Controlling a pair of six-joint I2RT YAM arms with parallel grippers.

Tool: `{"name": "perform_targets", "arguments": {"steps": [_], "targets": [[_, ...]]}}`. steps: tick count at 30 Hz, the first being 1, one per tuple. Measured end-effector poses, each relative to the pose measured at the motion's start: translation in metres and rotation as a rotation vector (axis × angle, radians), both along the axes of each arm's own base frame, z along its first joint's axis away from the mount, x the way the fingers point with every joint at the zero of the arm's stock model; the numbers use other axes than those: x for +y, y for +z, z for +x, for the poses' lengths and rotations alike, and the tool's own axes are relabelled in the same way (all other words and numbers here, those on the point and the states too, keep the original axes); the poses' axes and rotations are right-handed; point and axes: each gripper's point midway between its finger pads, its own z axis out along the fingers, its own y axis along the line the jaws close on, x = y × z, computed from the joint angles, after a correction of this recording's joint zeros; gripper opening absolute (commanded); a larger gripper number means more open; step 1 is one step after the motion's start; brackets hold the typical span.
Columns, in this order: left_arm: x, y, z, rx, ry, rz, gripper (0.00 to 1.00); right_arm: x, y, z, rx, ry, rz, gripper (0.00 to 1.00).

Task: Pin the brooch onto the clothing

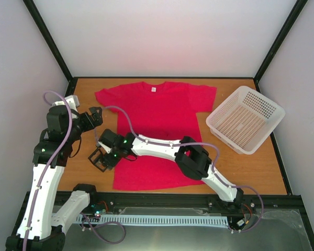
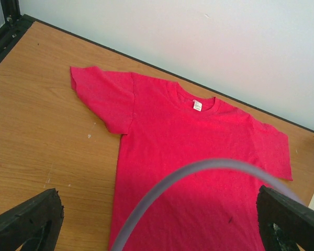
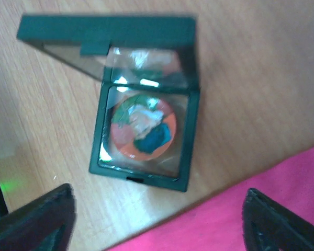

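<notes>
We find right end effector (image 3: pixel 158 209) wide open, empty; brooch (image 3: pixel 143 129) in open black case (image 3: pixel 107 26) just ahead, toward counter (image 3: pixel 261 78) left edge.

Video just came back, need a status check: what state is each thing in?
case: open, on the table beside the T-shirt
brooch: in the case, not yet pinned
T-shirt: spread flat on the table
basket: upright, empty
left gripper: open, empty
right gripper: open, empty, over the case
</notes>
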Motion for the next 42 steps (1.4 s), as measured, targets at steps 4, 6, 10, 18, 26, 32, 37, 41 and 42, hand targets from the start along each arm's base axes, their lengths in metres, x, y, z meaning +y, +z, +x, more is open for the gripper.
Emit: {"name": "perform_targets", "arguments": {"steps": [4, 6, 10, 18, 26, 32, 37, 41, 42], "targets": [[0.000, 0.000, 0.000, 0.000, 0.001, -0.004, 1.00, -0.002, -0.010, -0.020, -0.029, 0.042, -0.052, 1.00], [-0.001, 0.000, 0.000, 0.001, 0.000, -0.007, 1.00, -0.001, -0.011, -0.026, -0.055, 0.055, -0.070, 1.00], [-0.002, 0.000, 0.000, 0.003, -0.006, -0.011, 1.00, 0.013, -0.005, -0.027, -0.113, 0.061, -0.079, 0.98], [-0.002, 0.001, 0.000, 0.000, -0.005, -0.011, 1.00, 0.041, -0.001, -0.020, -0.182, 0.042, -0.071, 0.85], [-0.002, 0.024, -0.002, -0.049, -0.006, -0.016, 1.00, 0.045, -0.015, -0.026, -0.200, 0.044, -0.109, 0.85], [-0.002, 0.034, -0.003, -0.073, -0.006, -0.018, 1.00, 0.046, -0.025, -0.029, -0.211, 0.049, -0.133, 0.81], [-0.002, 0.034, -0.003, -0.071, -0.006, -0.018, 1.00, 0.048, -0.030, -0.026, -0.234, 0.046, -0.144, 0.79], [-0.002, 0.034, -0.003, -0.072, -0.006, -0.018, 1.00, 0.046, -0.033, -0.023, -0.249, 0.037, -0.160, 0.79], [-0.002, 0.034, -0.003, -0.071, -0.006, -0.018, 1.00, 0.046, -0.033, -0.022, -0.251, 0.036, -0.163, 0.79]]}}
